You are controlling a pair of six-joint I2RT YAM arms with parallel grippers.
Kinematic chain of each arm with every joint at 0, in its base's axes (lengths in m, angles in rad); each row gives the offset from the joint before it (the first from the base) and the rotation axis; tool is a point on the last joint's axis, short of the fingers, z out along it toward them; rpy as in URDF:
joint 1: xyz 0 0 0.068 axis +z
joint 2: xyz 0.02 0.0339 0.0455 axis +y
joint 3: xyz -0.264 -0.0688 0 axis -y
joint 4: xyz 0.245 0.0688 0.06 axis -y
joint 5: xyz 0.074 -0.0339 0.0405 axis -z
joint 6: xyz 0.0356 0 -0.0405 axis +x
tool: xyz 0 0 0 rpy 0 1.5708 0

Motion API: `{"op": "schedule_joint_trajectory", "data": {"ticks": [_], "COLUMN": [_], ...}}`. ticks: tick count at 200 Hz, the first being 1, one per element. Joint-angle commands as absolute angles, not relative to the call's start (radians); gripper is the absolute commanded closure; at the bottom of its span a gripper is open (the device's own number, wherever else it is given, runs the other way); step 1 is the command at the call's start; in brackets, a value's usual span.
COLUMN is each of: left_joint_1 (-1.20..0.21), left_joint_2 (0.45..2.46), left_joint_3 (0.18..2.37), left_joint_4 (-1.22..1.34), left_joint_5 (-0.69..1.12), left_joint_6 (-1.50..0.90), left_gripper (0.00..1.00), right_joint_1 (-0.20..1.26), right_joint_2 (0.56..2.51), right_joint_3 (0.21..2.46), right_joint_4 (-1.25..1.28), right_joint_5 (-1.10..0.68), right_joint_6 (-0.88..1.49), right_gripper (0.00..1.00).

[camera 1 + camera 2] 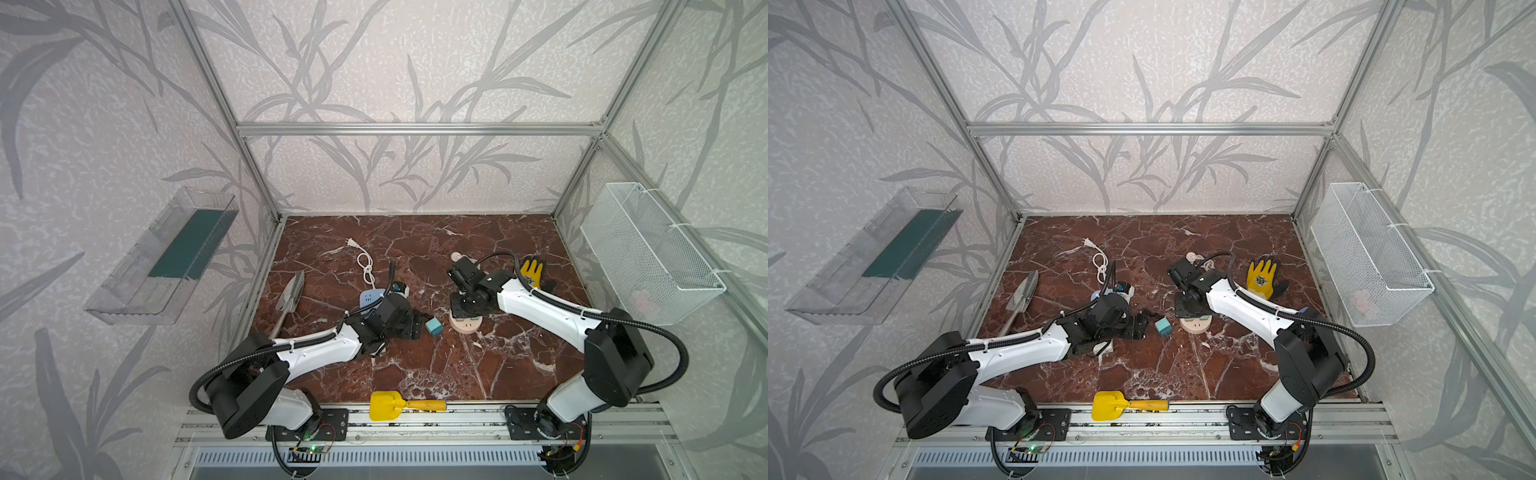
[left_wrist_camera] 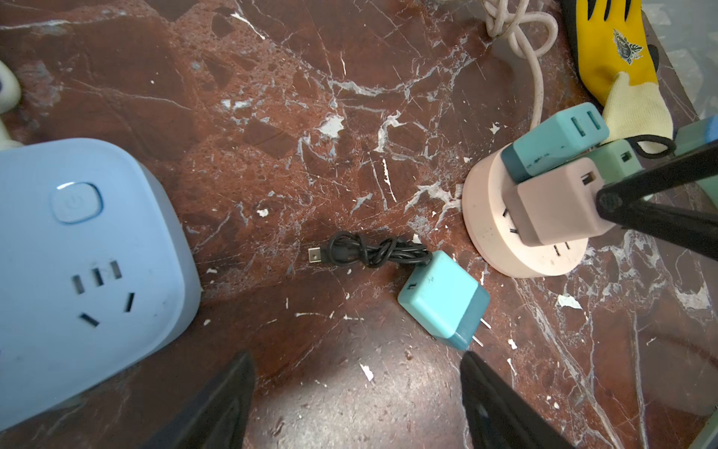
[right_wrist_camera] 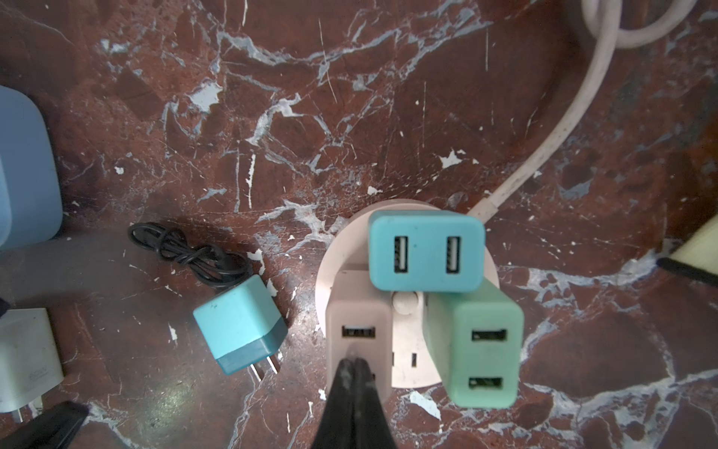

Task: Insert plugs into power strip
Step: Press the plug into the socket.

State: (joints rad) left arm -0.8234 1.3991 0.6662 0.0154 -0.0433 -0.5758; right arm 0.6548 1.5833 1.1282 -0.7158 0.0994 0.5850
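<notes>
The right claw [image 3: 354,359], clenched on nothing, rests on the pink plug [image 3: 359,311], probably to press it home in the round power strip [image 3: 408,365], crowded by the teal plug [image 3: 425,252] and green plug [image 3: 481,350]. The left claw [image 2: 357,357], released, hovers just short of the loose teal cube [image 2: 439,295], which lies sideways at the strip's 9 o'clock, with open surface [image 2: 272,116] toward 6 o'clock
</notes>
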Motion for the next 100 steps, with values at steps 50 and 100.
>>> {"op": "schedule_joint_trajectory", "data": {"ticks": [50,100], "left_joint_1": [-0.821,-0.824], "left_joint_2": [1.425,1.458], "left_joint_3": [0.707,0.719], "left_joint_4": [0.003,0.018], "left_joint_5": [-0.022,0.039], "left_joint_6": [-0.584,-0.607], "left_gripper": [0.17,0.24], "right_joint_1": [0.651,0.653], "right_joint_2": [1.454,1.397], "right_joint_3": [1.105,1.078], "right_joint_4": [-0.711,-0.683], "right_joint_5": [0.055,0.005], "right_joint_6": [0.581,0.595], "right_gripper": [0.92,0.92]}}
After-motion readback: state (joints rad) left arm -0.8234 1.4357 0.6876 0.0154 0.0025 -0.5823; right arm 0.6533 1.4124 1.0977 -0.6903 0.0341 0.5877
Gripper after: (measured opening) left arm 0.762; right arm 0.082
